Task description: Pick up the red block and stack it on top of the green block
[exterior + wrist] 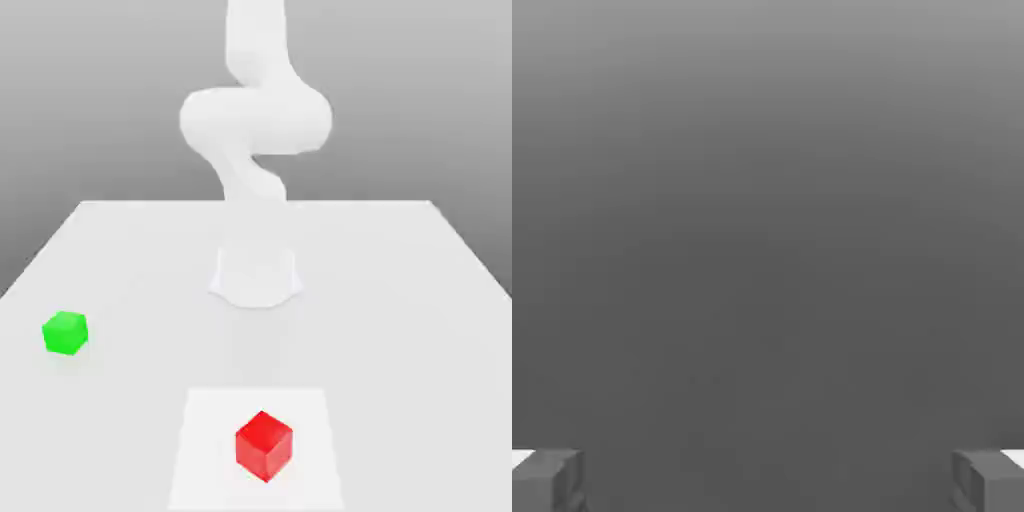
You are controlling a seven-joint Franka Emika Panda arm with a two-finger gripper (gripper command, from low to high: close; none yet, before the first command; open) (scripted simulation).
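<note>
The red block (264,445) rests on the white table (400,300) near its front edge, in the middle of the exterior view. Farther back, toward the exterior view's left, sits the green block (65,333), well apart from the red one. In the hand view my gripper (768,482) is open: its two grey fingertips (548,480) stand far apart with nothing between them and plain grey background beyond. The white arm (255,120) rises from its base at the table's back middle, high above both blocks.
The arm's round base (256,275) stands on the table behind the blocks. A slightly brighter square patch (200,440) of the tabletop lies under the red block. The table's side edges run diagonally at the exterior view's left and right.
</note>
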